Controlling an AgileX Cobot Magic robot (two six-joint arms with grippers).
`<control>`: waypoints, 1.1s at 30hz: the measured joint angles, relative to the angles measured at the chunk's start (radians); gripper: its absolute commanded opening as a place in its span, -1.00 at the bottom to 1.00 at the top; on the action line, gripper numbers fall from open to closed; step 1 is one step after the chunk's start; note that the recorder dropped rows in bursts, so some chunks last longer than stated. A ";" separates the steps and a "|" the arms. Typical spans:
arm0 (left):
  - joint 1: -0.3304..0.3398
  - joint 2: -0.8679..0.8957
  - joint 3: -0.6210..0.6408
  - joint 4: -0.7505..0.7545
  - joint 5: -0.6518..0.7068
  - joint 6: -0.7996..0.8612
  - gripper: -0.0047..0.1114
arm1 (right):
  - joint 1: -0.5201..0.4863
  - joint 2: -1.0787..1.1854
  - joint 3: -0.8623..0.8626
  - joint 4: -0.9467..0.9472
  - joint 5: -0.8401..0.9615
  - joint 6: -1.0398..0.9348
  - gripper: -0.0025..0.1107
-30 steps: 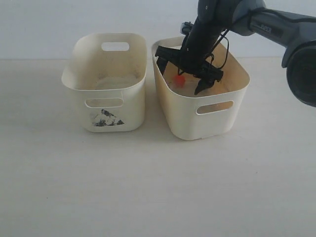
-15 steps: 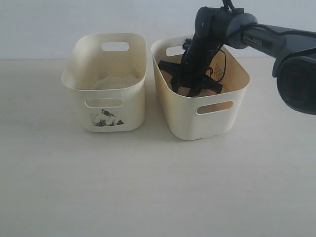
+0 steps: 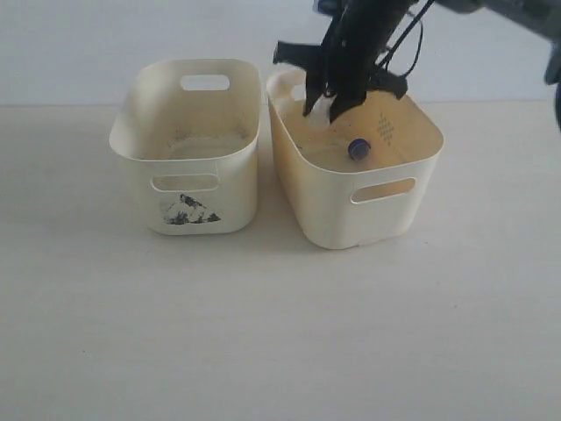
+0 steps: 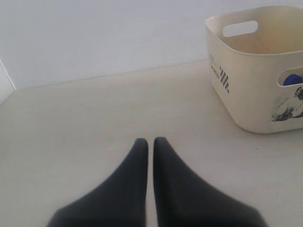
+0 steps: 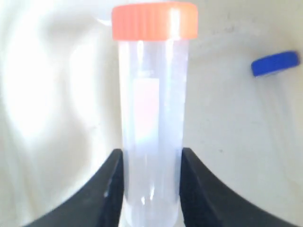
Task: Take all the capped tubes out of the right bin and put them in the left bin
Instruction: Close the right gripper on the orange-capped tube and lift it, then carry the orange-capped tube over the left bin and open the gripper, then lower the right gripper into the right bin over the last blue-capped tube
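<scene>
My right gripper [image 3: 326,105] hangs over the back of the right bin [image 3: 329,206], shut on a clear tube [image 3: 317,112]. In the right wrist view that tube [image 5: 152,118] stands between the two black fingers [image 5: 106,189] and has an orange-red cap [image 5: 155,21]. A blue-capped tube [image 3: 358,148] lies on the right bin's floor, and its blue cap [image 5: 275,64] shows past the held one. The left bin [image 3: 237,189] carries the black patchy mark [image 3: 187,210]. My left gripper [image 4: 150,141] is shut with nothing in it, low over the table, away from the left bin [image 4: 246,94].
The two bins stand side by side with a narrow gap between them, close to the pale back wall. Something blue [image 4: 293,79] shows through the left bin's front slot; I cannot tell what it is. My left arm is out of the exterior view.
My right gripper went down into the right bin, shut on the orange-capped tube and rose above the rim with it. The blue-capped tube has come into sight.
</scene>
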 measured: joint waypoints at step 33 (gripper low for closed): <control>0.000 0.000 0.000 0.000 0.000 0.000 -0.84 | 0.128 -0.134 -0.002 0.120 -0.120 -0.453 -0.94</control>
